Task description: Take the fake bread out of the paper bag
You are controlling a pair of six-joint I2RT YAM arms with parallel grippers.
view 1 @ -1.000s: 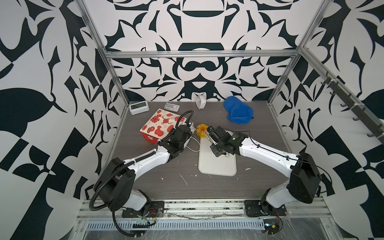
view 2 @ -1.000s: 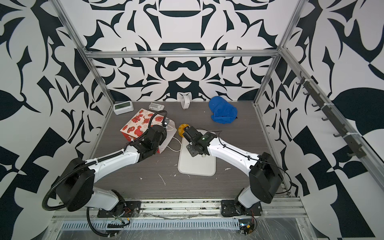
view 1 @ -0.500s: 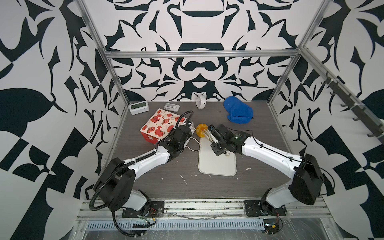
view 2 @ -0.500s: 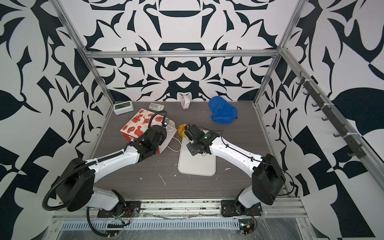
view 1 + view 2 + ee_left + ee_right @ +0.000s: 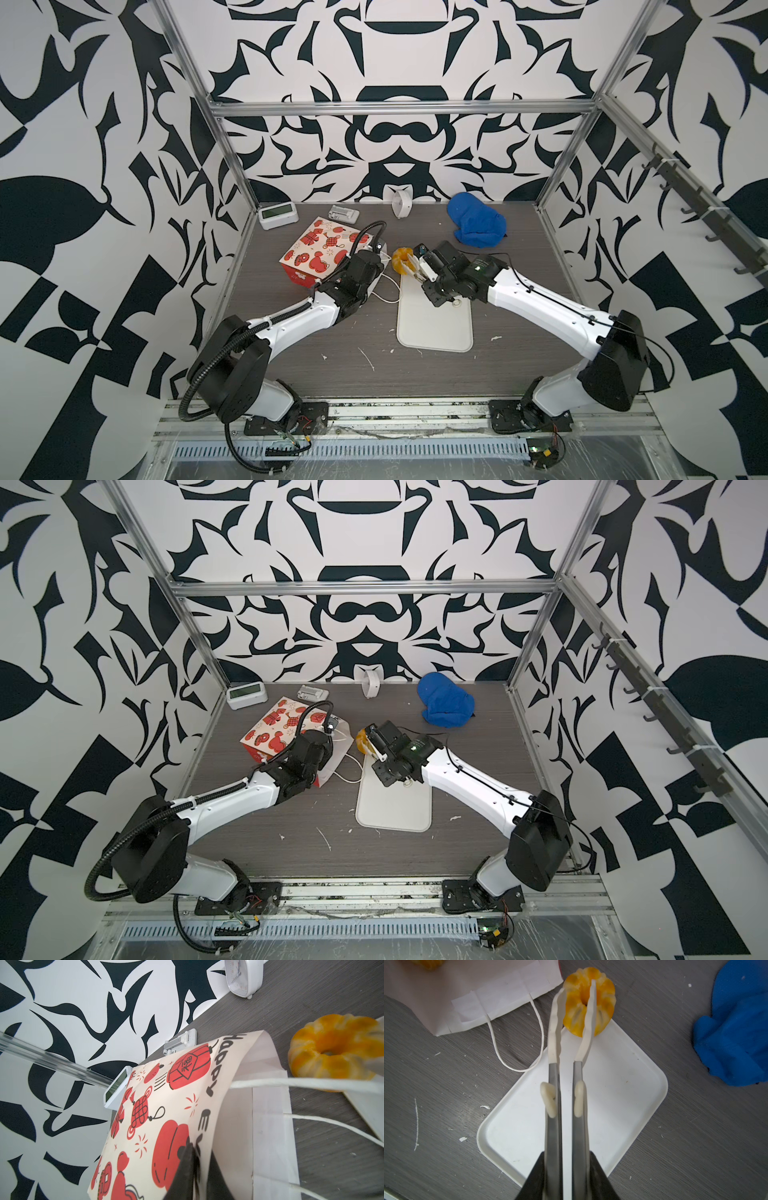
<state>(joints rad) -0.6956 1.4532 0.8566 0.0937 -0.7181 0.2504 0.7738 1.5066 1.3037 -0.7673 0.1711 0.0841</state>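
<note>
Bread ring (image 5: 604, 1001): far-left corner of tray (image 5: 623, 1084), overhanging, beside paper bag (image 5: 166, 1105). Right claw (image 5: 577, 985): tips astride ring, grip unclear. Left claw (image 5: 199, 1153): clamped on bag panel. Risk: ring rolling off tray.

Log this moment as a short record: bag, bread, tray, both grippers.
Bag: red-and-white printed paper bag, on its side, mouth toward the flat white plastic tray
Left gripper: fingers shut on the bag's mouth edge
Right gripper: shut on metal tongs with white tips
Bread out: one glossy golden-orange ring pastry at the tray's corner, tong tips parted astride its side
Bread inside: orange piece visible in the bag mouth
</note>
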